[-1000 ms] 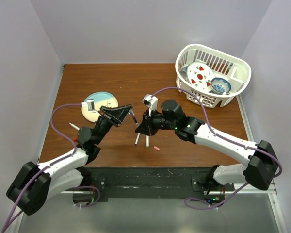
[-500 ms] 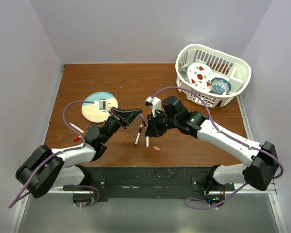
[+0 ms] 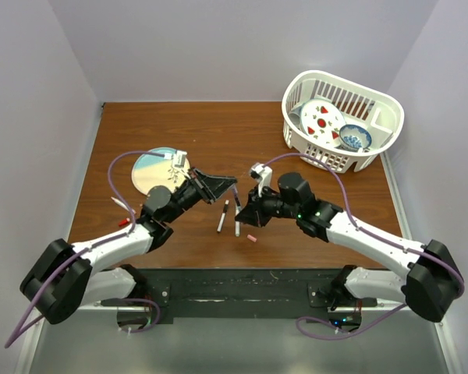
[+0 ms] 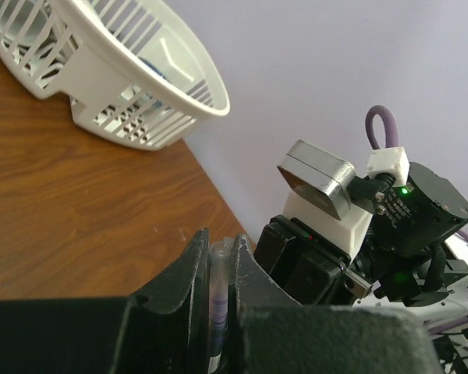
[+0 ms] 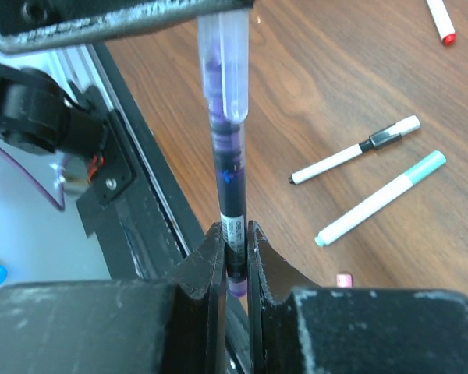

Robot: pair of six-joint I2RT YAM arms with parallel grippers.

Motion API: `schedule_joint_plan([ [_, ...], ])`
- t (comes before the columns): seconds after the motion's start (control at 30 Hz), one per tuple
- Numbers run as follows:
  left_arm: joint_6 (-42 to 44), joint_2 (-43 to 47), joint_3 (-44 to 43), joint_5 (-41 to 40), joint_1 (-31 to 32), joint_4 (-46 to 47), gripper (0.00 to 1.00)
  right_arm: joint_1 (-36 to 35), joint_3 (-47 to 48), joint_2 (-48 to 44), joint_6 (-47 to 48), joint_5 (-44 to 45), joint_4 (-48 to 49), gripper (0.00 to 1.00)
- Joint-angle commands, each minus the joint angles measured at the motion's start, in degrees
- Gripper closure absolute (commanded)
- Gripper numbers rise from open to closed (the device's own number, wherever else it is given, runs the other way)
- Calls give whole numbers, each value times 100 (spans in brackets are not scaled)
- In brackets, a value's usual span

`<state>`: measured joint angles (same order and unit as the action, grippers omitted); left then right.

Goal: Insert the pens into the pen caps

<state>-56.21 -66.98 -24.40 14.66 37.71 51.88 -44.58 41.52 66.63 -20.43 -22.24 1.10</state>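
As a second ago, our left gripper (image 4: 218, 243), clamping a clear purple-tinted plastic cap (image 5: 224, 62), still meets our right gripper (image 5: 234, 234), clamping a slim dark purple pen (image 5: 231, 183).

left claw (image 3: 228, 185) and right claw (image 3: 245, 213) close together beside two pens (image 3: 222, 216).

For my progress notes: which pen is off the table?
The purple pen, clamped in the right gripper; the teal pen and black-banded pen lie on the table.
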Motion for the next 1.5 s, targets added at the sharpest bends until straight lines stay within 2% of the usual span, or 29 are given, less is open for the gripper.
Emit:
schedule_joint_plan([
  [0.0,276,212,-248,1725,-9,-2164,100,459,-301,-598,-655,1283,2378,95],
  [0.07,338,133,-441,1769,-211,-2409,100,467,-591,-791,-796,1275,2281,89],
  [0.13,452,54,-767,1769,-335,-2550,100,459,-828,-1064,-884,1082,2070,73],
  [0.23,733,-69,-1276,1488,-449,-3033,100,459,-1109,-1441,-989,522,1806,62],
  [0.33,1058,-254,-1751,1198,-537,-3534,100,450,-1373,-1959,-1129,29,1367,56],
  [0.43,1322,-561,-2147,1005,-660,-4000,100,459,-1576,-2634,-1218,-263,876,42],
  [0.47,1462,-657,-2243,900,-704,-4280,100,450,-1585,-2794,-1218,-237,509,38],
  [0.6,1875,-1350,-2796,548,-766,-4852,100,459,-1559,-3524,-1209,97,-91,32],
  [0.7,2078,-1982,-3226,512,-766,-5170,100,450,-1480,-3736,-1209,132,-338,19],
  [0.87,2245,-2609,-3632,372,-748,-5880,100,450,-1366,-3859,-1174,299,-523,15],
  [1.07,2377,-3110,-3835,29,-695,-6224,100,459,-1392,-3842,-1236,229,-480,14],
  [1.4,2219,-3725,-3887,11,-502,-5873,100,450,-1559,-4035,-1245,246,-462,14],
  [1.47,2167,-3761,-3931,-146,-476,-6013,94,459,-1550,-4026,-1236,255,-462,14],
])
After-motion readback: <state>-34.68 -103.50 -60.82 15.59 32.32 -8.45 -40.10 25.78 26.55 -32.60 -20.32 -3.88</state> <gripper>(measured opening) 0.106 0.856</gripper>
